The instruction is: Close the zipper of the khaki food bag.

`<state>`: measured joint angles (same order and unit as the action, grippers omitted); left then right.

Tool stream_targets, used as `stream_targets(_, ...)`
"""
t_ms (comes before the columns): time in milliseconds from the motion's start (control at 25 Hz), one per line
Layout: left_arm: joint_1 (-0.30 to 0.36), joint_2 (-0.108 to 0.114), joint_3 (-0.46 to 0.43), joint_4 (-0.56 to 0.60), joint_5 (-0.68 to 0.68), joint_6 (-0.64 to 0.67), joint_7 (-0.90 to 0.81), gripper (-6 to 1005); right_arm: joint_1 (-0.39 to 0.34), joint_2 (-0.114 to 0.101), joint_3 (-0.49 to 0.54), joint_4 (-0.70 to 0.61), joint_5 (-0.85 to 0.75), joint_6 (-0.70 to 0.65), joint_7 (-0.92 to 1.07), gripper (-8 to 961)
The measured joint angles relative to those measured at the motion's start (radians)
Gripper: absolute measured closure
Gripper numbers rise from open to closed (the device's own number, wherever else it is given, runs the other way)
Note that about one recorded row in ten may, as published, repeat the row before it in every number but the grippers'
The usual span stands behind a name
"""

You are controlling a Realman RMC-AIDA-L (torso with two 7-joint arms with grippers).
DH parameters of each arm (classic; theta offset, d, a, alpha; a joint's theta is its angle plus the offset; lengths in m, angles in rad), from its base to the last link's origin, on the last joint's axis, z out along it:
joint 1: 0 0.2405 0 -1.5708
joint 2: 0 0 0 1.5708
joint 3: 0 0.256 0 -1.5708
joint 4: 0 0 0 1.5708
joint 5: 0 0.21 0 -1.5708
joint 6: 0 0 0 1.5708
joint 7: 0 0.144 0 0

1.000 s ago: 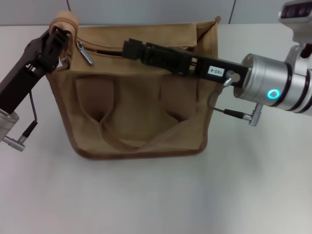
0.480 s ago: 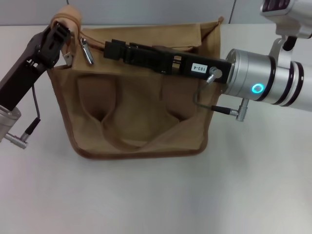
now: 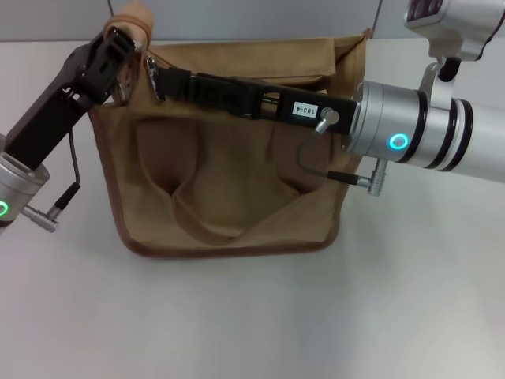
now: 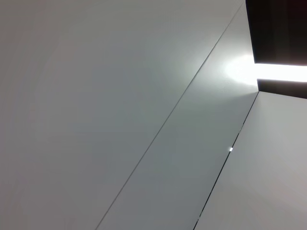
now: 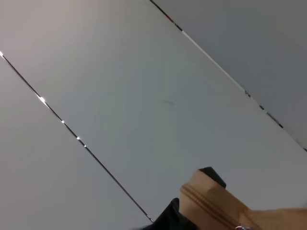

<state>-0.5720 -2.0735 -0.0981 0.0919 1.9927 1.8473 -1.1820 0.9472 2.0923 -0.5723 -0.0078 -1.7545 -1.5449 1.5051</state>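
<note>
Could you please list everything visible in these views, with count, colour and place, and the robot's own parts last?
khaki food bag: one, tan with brown piping, at the table's middle, front pocket facing the head camera.
zipper: one, tan, along the bag's top edge; its silver pull tab sits near the bag's left end.
strap handle: one, tan, drooping over the bag's front.
table: one, white, under the bag.
wall panels: grey, filling both wrist views.
left gripper: one, black, at the bag's top left corner, on a tan fabric end.
right gripper: one, black, reaching across the bag's top, next to the pull tab.
</note>
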Motion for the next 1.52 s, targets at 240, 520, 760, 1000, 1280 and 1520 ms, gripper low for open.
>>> stream_targets(240, -0.007, 0.000, -0.002, 0.000, -0.004, 0.000, -0.003, 990, 0.002, 0.000, 0.003, 0.009, 0.001, 0.030, -0.001, 504)
stream_targets(520, -0.008, 0.000, -0.005, 0.000, -0.005, 0.003, -0.005, 990, 0.004, 0.000, 0.000, 0.018, -0.002, -0.001, -0.038, 538)
stream_targets(760, -0.008, 0.000, -0.007, 0.000, -0.005, -0.004, -0.005, 990, 0.004, 0.000, -0.002, 0.022, -0.002, 0.005, -0.051, 560)
stream_targets(1000, -0.009, 0.000, -0.007, -0.002, -0.005, -0.002, -0.007, 990, 0.014, 0.000, 0.002, 0.026, -0.001, 0.054, -0.044, 563)
stream_targets(1280, -0.016, 0.002, -0.002, -0.012, -0.005, 0.009, -0.009, 989, 0.021, 0.000, -0.012, 0.026, -0.005, 0.017, -0.067, 564)
stream_targets(1520, -0.024, 0.000, -0.001, -0.012, -0.001, 0.006, -0.011, 989, 0.012, 0.000, -0.006, 0.022, 0.001, 0.025, -0.074, 564)
